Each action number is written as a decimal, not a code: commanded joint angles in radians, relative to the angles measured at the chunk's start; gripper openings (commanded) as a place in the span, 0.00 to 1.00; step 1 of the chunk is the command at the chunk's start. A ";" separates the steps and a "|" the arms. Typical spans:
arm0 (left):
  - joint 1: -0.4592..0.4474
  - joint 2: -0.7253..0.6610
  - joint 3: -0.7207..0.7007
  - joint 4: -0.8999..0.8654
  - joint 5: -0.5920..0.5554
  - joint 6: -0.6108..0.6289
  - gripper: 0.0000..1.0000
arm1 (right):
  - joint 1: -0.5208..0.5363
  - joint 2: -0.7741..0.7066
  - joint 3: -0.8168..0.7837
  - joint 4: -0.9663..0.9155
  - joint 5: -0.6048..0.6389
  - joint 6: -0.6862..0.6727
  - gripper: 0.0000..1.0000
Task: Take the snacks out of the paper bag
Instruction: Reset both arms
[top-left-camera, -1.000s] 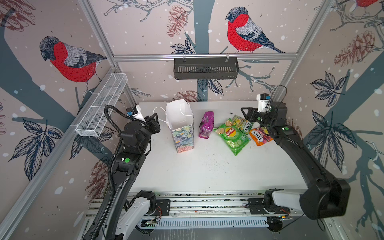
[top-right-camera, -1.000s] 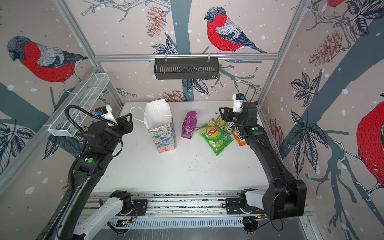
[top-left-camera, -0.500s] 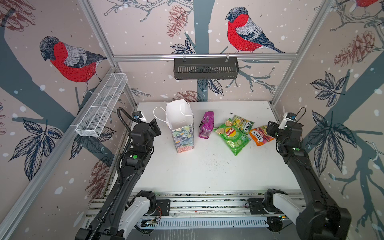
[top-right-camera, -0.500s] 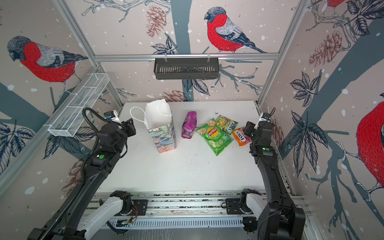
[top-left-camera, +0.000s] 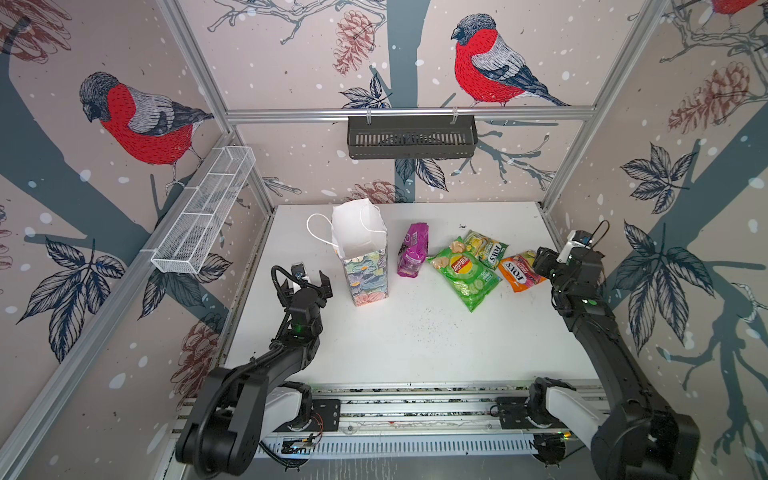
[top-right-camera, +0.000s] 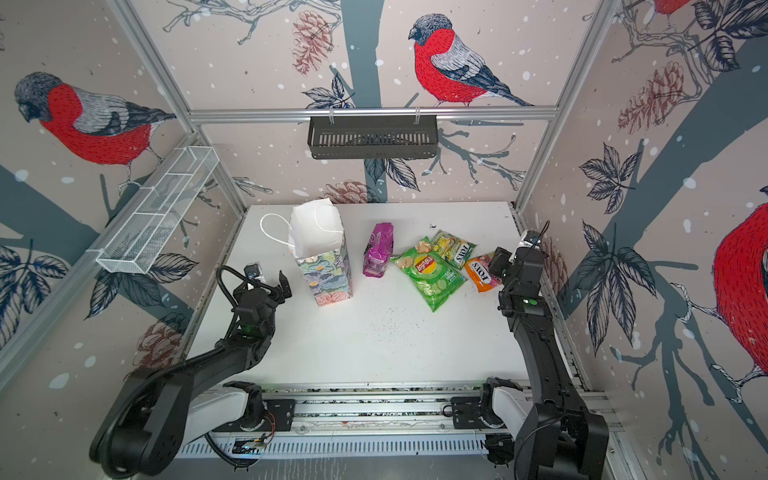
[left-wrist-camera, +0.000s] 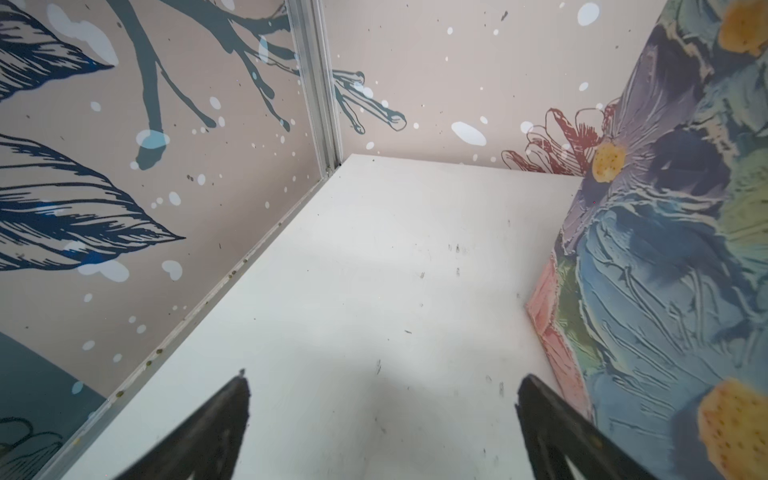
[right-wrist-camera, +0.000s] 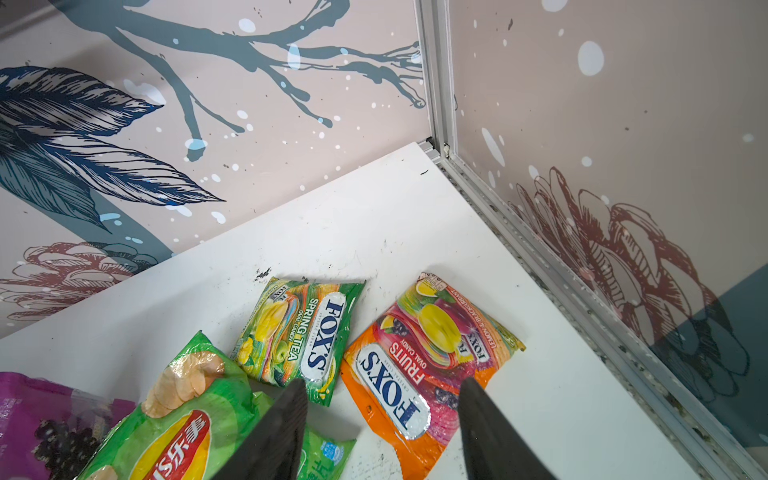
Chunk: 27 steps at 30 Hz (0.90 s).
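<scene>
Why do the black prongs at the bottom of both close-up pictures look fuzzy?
Left wrist view: the left gripper sits very near the lens, so it is out of focus. Right wrist view: the right gripper blurs likewise, while the orange packet farther off is sharp.

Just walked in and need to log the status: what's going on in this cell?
Snacks are lying outside a floral paper bag, which stands upright on the white table with no packet showing in its open mouth. Four lie beside it: a purple packet, a green Lay's chip bag, a Fox's Spring Tea packet and an orange Fox's Fruits packet. The left gripper is open next to the bag, not touching it. The right gripper hangs open over the orange packet, holding nothing.
</scene>
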 joint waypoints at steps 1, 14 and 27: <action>0.000 0.099 -0.028 0.366 -0.050 0.094 0.98 | -0.001 -0.003 -0.002 0.016 0.026 -0.031 0.60; 0.008 0.392 -0.084 0.729 0.021 0.117 0.97 | 0.004 0.012 -0.142 0.239 0.046 -0.077 0.63; 0.012 0.382 -0.044 0.645 0.001 0.103 0.98 | 0.103 0.228 -0.466 1.046 0.153 -0.170 0.71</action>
